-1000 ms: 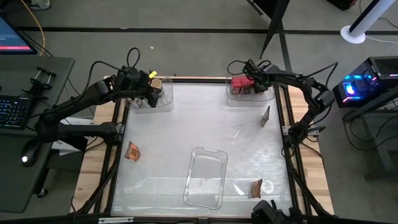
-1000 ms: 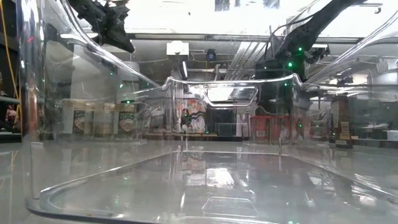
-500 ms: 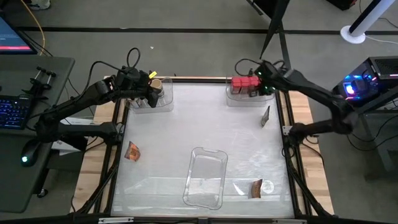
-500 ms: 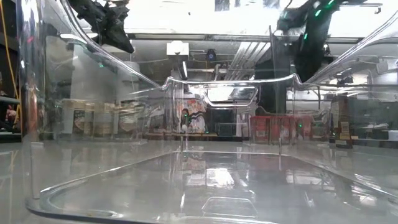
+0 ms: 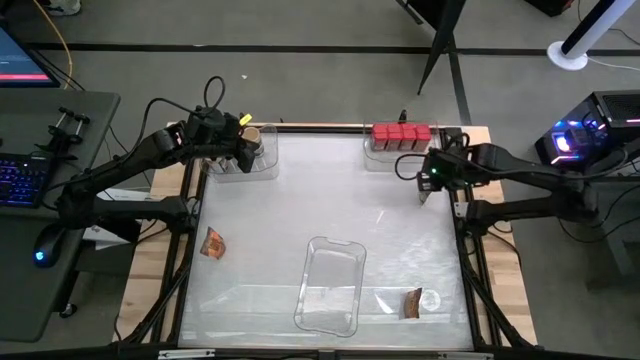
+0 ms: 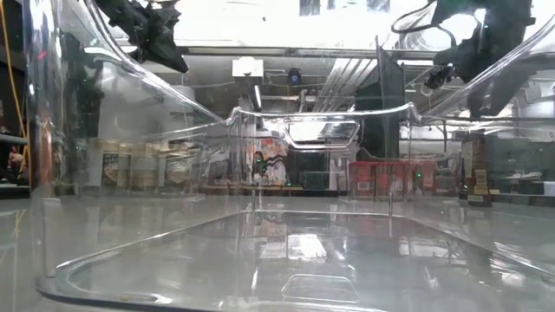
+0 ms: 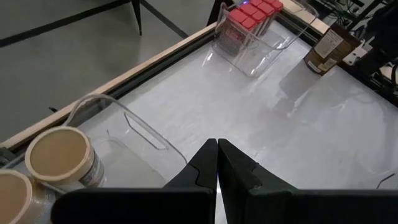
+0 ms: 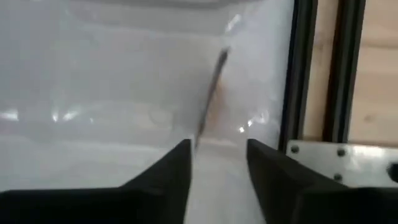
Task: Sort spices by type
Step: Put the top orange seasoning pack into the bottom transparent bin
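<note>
Several red boxes (image 5: 400, 134) stand in a row in a clear tray (image 5: 372, 152) at the far right. Two tan-lidded jars (image 7: 59, 155) sit in a clear tray (image 5: 268, 165) at the far left. My left gripper (image 7: 216, 155) hovers shut above that tray. One foil packet (image 5: 426, 190) stands upright on its lower edge near the right edge. My right gripper (image 8: 217, 165) hangs open just above this packet (image 8: 213, 93), pointing down. Two more packets stand upright, one at the left (image 5: 212, 242) and one at the near right (image 5: 411, 303).
An empty clear tray (image 5: 330, 285) lies at the near middle and fills the low view (image 6: 277, 260). A small round clear thing (image 5: 431, 298) lies beside the near-right packet. A dark frame rail (image 8: 301, 74) runs along the table's right edge, close to one standing packet.
My right gripper has drawn back from the tray of red boxes, rising and swinging toward the table's right and near edge, and its wrist has rolled. It now hangs over the standing packet near the right edge. The red boxes stay in their tray.
</note>
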